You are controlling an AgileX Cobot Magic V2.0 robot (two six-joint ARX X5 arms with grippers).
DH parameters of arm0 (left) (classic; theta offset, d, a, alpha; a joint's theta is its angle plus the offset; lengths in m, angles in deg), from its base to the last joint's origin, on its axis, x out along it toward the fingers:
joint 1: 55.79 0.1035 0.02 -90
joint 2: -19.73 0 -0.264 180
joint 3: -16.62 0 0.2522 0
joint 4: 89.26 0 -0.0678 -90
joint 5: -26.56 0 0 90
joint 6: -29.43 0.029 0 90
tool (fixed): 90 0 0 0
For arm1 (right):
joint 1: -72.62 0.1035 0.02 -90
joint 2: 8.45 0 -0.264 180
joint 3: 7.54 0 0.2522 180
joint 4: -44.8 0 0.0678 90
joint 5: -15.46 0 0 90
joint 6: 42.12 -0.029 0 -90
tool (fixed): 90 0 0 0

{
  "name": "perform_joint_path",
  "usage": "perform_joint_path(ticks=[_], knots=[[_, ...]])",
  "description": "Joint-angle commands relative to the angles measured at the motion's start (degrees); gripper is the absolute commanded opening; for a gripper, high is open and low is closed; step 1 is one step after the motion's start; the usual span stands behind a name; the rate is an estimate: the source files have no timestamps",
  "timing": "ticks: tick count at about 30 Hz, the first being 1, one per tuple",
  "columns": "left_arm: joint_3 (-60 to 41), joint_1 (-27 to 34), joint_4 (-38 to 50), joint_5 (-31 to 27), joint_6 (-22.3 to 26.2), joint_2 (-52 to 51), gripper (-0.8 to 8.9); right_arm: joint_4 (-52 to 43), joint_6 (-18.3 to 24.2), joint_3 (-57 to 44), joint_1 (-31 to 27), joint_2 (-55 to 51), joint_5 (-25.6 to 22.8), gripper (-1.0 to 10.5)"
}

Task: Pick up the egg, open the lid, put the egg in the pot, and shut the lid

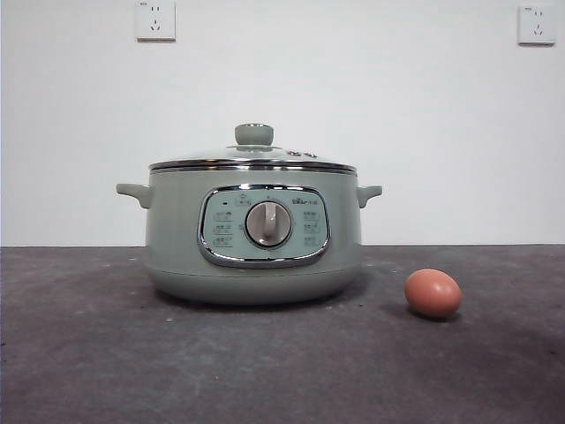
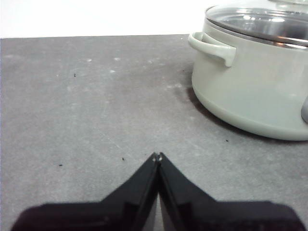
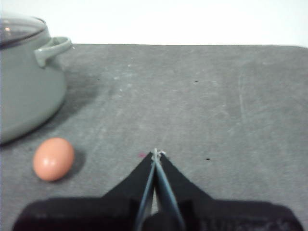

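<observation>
Pot (image 1: 253, 238): centred on dark grey worktop (image 1: 88, 353), lid (image 1: 253, 157) seated on rim. Egg (image 1: 433, 292): on its side, near pot's right base, apart from it, open surface all round. Left end effector (image 2: 157, 156): jaws closed together, empty, over bare worktop beside pot. Right end effector (image 3: 155, 153): jaws closed, empty, near egg. White wall (image 1: 441, 132), two sockets (image 1: 155, 19)

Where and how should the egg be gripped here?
Take the egg across its narrow middle, coming from above. It lies on its side on the table, clear of the pot, so its short axis probably suits the jaws. The right gripper, shut, is nearest.
</observation>
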Motion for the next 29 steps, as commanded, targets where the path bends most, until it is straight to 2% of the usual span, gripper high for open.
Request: perform_joint_path(ticks=[1, 3, 6, 12, 15, 18, 21, 29], knots=[[-0.1, 0.2, 0.0, 0.2, -3.6, 0.0, -0.05, -0.3, -5.9, -0.2, 0.0, -0.1, 0.9, 0.0], [0.9, 0.2, -0.8, 0.3, -5.4, 0.0, -0.06, -0.3, -9.5, 0.6, 0.0, -0.1, 1.0, -0.1], [3.7, 0.2, -2.9, 0.4, -7.0, 0.0, -0.06, -0.1, -11.7, 3.0, 0.0, -0.1, 1.5, -0.1], [11.2, 0.2, -6.8, 2.4, -7.8, 1.4, -0.06, 0.6, -12.2, 10.0, 0.0, 1.6, 2.0, -0.1], [16.3, 0.2, -9.6, 4.7, -8.3, 3.3, -0.06, 3.2, -12.6, 15.1, 0.0, 4.7, 4.8, -0.1], [21.8, 0.1, -12.8, 4.7, -8.4, 5.8, -0.06, 7.6, -12.5, 21.0, 0.0, 8.5, 7.8, -0.1], [27.3, 0.1, -16.2, 4.8, -7.9, 8.6, -0.06, 12.7, -10.2, 27.1, 0.0, 13.0, 10.2, -0.1], [42.6, 0.0, -30.0, 9.2, -1.6, 17.5, -0.06, 29.1, -1.4, 44.4, 0.0, 25.8, 14.4, -0.1]])
